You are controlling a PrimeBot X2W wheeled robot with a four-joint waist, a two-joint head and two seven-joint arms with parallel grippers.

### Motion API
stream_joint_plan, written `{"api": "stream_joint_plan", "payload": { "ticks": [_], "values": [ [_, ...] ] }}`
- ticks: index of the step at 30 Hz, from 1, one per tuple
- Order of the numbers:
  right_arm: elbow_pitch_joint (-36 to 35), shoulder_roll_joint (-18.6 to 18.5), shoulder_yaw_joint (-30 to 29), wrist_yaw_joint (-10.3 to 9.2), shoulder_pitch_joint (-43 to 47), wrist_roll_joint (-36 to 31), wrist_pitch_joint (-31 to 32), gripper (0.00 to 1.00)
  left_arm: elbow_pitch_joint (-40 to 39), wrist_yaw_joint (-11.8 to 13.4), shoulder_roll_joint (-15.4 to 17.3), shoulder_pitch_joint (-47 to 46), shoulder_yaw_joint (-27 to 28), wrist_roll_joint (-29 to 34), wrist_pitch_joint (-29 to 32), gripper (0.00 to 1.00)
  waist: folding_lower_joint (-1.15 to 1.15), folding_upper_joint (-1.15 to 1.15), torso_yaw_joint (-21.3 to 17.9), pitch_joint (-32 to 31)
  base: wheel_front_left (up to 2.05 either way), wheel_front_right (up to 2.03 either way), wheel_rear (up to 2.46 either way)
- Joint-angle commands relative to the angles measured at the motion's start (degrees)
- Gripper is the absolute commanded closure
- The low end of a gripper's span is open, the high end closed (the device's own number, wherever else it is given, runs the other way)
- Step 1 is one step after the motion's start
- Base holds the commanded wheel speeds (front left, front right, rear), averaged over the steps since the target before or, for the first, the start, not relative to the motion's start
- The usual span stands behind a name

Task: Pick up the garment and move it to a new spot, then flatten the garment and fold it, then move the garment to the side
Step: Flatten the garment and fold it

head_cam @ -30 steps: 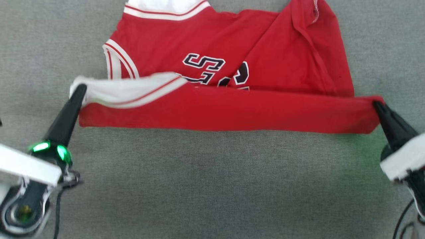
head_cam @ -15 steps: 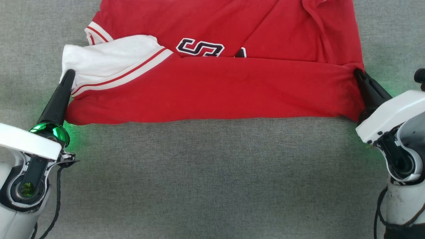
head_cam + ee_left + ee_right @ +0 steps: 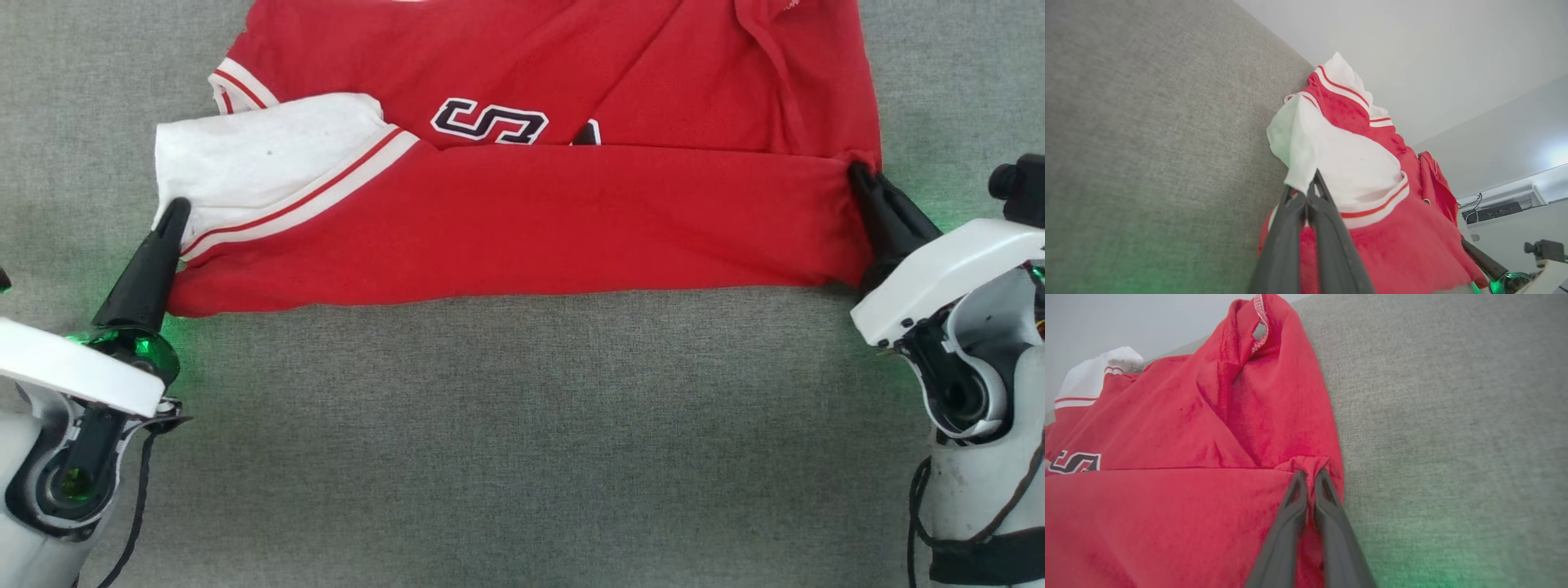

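Note:
The garment (image 3: 522, 220), a red jersey with white sleeves and black-and-white lettering, lies on the grey cloth surface with its near part folded back over itself, half covering the letters. My left gripper (image 3: 175, 208) is shut on the white sleeve edge at the fold's left end; the left wrist view shows the garment (image 3: 1355, 171) pinched between the closed fingers of my left gripper (image 3: 1310, 183). At the fold's right end my right gripper (image 3: 859, 171) is shut on the red corner. In the right wrist view red cloth of the garment (image 3: 1188, 437) bunches at the tips of my right gripper (image 3: 1310, 473).
The grey cloth surface (image 3: 522, 441) stretches wide in front of the garment toward me. In the left wrist view a pale wall (image 3: 1433, 53) rises behind the surface, with a unit and cables (image 3: 1494, 208) at the far right.
Both grippers carried the garment's near edge away from me over the lettering, widening the fold. In the last half second the left gripper drew back slightly and the sleeve settled flatter.

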Motion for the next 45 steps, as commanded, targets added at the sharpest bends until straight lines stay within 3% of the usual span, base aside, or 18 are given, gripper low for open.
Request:
{"api": "stream_joint_plan", "payload": {
  "ticks": [1,2,7,12,17,20,21,26,40,42,43,45],
  "values": [
    [1.2,0.0,0.4,-0.05,-0.3,-0.4,-0.6,0.05,0.3,0.2,0.3,-0.7,-1.0,1.4,-0.8,0.52,0.00,0.00,0.1,-0.4,0.00,0.00,0.00],
    [1.4,-0.1,0.5,-0.05,-0.2,-0.4,-1.0,0.00,-0.4,0.2,0.9,-1.1,-1.7,2.3,-1.1,0.00,0.00,0.00,0.1,-0.7,0.00,0.00,0.00],
    [0.4,-0.8,0.7,-0.04,1.4,-0.6,-3.2,0.00,-3.1,0.2,6.0,-2.8,-6.9,8.5,-2.4,0.00,0.00,0.00,0.5,-2.8,0.00,0.00,0.00],
    [-1.3,-1.4,-0.1,-0.04,2.9,0.4,-3.9,0.00,-7.0,0.2,13.4,-4.5,-10.2,10.7,-2.5,0.00,0.00,0.00,1.0,-5.1,0.00,0.00,0.00],
    [-2.6,-1.8,0.1,-0.04,3.5,1.3,-4.0,0.00,-7.5,0.2,21.7,-8.1,-14.4,11.1,7.0,0.00,0.00,0.00,0.5,-6.3,0.00,0.00,0.00],
    [-3.2,-1.8,0.4,-0.04,3.6,1.7,-3.7,0.00,-7.8,0.2,24.4,-10.4,-17.4,9.1,15.9,0.00,0.00,0.00,-0.1,-6.5,0.00,0.00,0.00],
    [-3.2,-1.8,0.4,-0.04,3.6,1.7,-3.7,0.00,-7.8,0.2,24.4,-10.4,-17.4,9.1,15.9,0.00,0.00,0.00,-0.1,-6.5,0.00,0.00,0.00],
    [-3.5,-2.0,1.3,-0.04,3.7,2.0,-3.3,0.00,-5.9,0.2,25.1,-14.4,-20.7,6.3,27.3,0.00,0.00,0.00,-1.7,-5.8,0.00,0.00,0.00],
    [-5.6,-1.3,1.6,-0.04,4.3,1.8,-3.4,0.00,3.0,0.2,16.9,-15.4,-28.1,-1.2,37.8,0.00,0.00,0.00,-4.8,-3.9,0.00,0.00,0.00],
    [-6.1,-1.5,1.9,-0.04,3.9,1.5,-2.8,0.00,2.6,0.2,16.2,-15.8,-28.3,-1.8,38.0,0.92,0.00,0.00,-4.8,-3.6,0.00,0.00,0.00],
    [-6.5,-1.8,2.0,-0.04,3.7,1.2,-2.3,0.00,2.4,0.2,15.9,-16.0,-28.3,-2.4,38.4,1.00,0.00,0.00,-4.8,-3.5,0.00,0.00,0.00],
    [-7.1,-2.4,2.5,-0.04,3.1,0.5,-0.8,0.00,1.3,0.1,15.8,-16.4,-28.2,-3.2,38.5,1.00,0.00,0.00,-4.7,-3.3,0.00,0.00,0.00]
  ]
}}
